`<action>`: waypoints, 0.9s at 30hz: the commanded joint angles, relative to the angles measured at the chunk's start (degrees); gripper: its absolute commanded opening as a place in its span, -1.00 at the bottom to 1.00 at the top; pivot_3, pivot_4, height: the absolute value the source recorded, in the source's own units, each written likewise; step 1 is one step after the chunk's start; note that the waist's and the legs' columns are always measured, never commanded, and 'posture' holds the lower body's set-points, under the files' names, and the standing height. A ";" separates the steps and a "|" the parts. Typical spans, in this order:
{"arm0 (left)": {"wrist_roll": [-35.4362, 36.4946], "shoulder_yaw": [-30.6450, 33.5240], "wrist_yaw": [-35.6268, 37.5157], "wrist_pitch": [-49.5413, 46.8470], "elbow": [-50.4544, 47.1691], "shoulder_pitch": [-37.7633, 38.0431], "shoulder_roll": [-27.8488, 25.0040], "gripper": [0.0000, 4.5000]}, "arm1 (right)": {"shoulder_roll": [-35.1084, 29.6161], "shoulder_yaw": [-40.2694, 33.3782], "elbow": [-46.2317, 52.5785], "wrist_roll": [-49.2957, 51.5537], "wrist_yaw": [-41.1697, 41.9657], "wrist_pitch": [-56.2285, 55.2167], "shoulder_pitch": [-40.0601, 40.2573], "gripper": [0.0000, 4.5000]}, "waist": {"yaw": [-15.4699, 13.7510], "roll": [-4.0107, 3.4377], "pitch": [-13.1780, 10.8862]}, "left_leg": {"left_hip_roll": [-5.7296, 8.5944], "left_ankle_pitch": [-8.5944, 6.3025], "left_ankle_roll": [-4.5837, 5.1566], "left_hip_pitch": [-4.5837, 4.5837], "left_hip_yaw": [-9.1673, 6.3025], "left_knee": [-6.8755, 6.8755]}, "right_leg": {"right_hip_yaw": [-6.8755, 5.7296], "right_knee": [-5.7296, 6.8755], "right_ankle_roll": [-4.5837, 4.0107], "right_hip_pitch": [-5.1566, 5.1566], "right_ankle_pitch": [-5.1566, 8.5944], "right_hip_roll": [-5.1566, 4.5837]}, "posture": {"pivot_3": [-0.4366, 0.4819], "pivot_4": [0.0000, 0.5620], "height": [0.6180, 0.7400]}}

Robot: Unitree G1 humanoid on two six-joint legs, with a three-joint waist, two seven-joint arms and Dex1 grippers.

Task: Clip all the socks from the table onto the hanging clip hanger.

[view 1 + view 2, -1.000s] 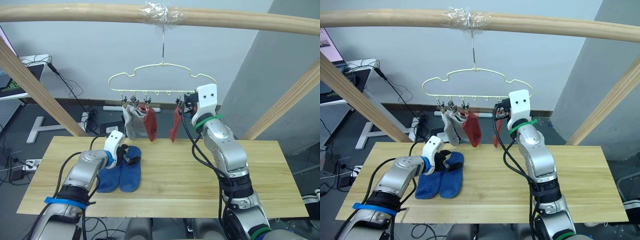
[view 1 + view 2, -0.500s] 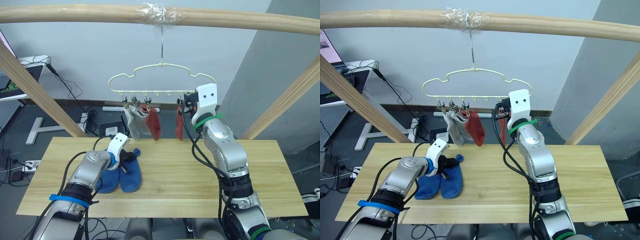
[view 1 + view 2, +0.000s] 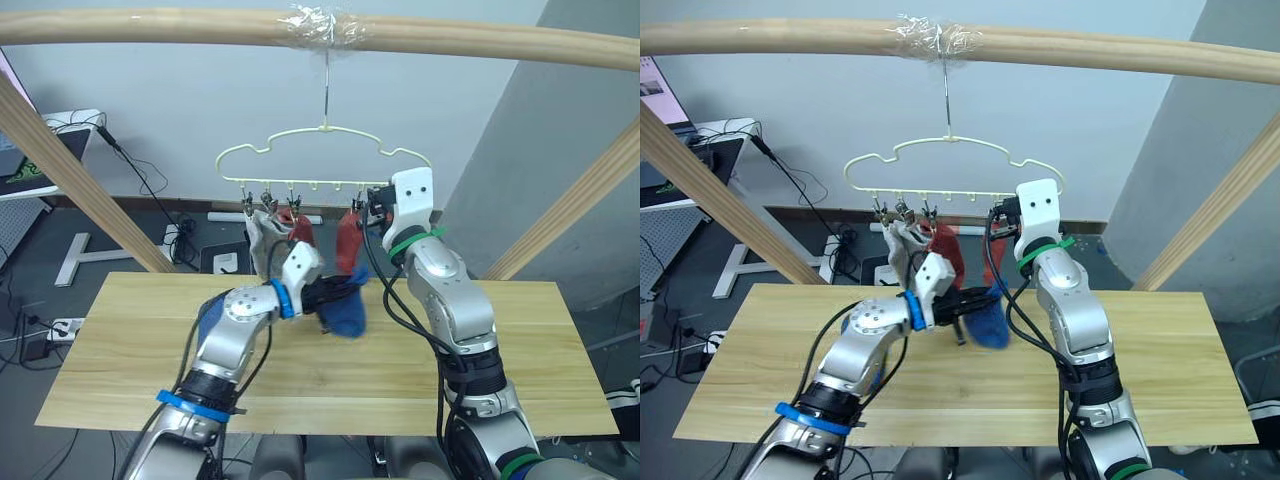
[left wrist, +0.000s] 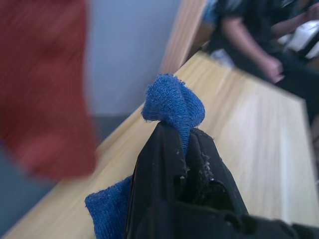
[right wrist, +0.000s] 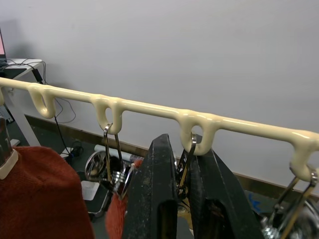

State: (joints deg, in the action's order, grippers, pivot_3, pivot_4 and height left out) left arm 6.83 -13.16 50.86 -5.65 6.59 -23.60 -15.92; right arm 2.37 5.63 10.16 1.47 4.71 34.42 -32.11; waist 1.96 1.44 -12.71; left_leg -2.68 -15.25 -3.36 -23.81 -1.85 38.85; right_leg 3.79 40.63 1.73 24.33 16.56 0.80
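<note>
A light wooden counter [image 3: 520, 350] stands before a pale wall, under a round pole frame [image 3: 150, 25] from which the clip hanger [image 3: 325, 155] hangs. A second ago two blue socks lay on the counter below the hanger's grey-sock end, with the left gripper [image 3: 970, 303] reaching over them; now that gripper is raised just under the hanger, jaws pinched tight on a blue sock [image 3: 987, 322], so a fifth sock looks ready for clipping. Two grey socks [image 3: 262, 240] and two rust-red socks [image 3: 348, 240] already hang there. The right gripper [image 5: 183, 172] holds its place at the bar, jaws narrowed around a clip [image 5: 185, 159]. The left arm hides the second blue sock's spot, so I cannot tell whether it remains.
</note>
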 commanded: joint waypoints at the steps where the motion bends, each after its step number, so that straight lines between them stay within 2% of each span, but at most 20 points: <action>1: -2.17 -0.27 -3.97 4.20 1.94 -3.62 2.26 -1.00 | 0.21 -0.47 3.42 0.82 -0.04 0.02 -1.28 -1.00 | 0.01 0.00 0.00 | 0.00 0.00 0.00 0.00 0.00 0.00 | 0.00 0.02 0.00 0.00 0.00 0.00 | -0.10 -0.29 0.42; 7: -7.42 -0.17 -9.25 14.05 11.17 -8.98 2.89 -1.00 | 0.39 -0.64 3.89 1.12 -0.07 0.92 -1.26 -1.00 | 0.49 0.00 0.00 | 0.00 0.00 0.01 0.02 0.00 0.02 | 0.01 0.06 0.00 0.00 0.00 0.02 | -0.11 -0.29 0.42; 12: -8.70 0.62 -12.47 19.50 16.33 -12.29 3.58 -1.00 | 0.65 -0.94 4.31 1.64 -0.16 2.12 -1.03 -1.00 | 0.46 0.00 0.00 | 0.01 0.00 0.00 -0.01 0.00 0.02 | 0.00 0.02 0.00 0.00 0.00 0.01 | -0.12 -0.29 0.42; 23: -11.75 -0.12 -14.59 24.99 20.69 -14.32 3.39 -1.00 | 1.22 -1.46 5.14 3.32 -0.48 4.99 -0.71 -1.00 | 0.88 0.00 0.00 | 0.02 0.00 0.01 -0.01 -0.01 0.02 | -0.01 0.02 0.01 0.00 0.00 0.01 | -0.14 -0.29 0.42; 27: -11.75 -1.37 -11.96 25.17 20.47 -12.96 2.88 -1.00 | 1.31 -2.24 5.05 3.26 -1.00 4.06 -1.22 -1.00 | 0.98 0.00 0.00 | 0.01 0.00 0.01 -0.02 0.00 0.01 | -0.01 0.00 0.01 0.00 0.00 0.02 | -0.15 -0.28 0.42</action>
State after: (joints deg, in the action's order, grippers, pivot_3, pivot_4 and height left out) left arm -4.83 -13.49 37.81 18.03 27.97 -36.70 -13.01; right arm 3.34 3.88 12.61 4.04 4.00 39.51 -32.21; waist 2.93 1.45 -12.71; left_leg -2.67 -15.25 -3.36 -23.83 -1.85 38.86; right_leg 3.79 40.64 1.74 24.33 16.56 0.82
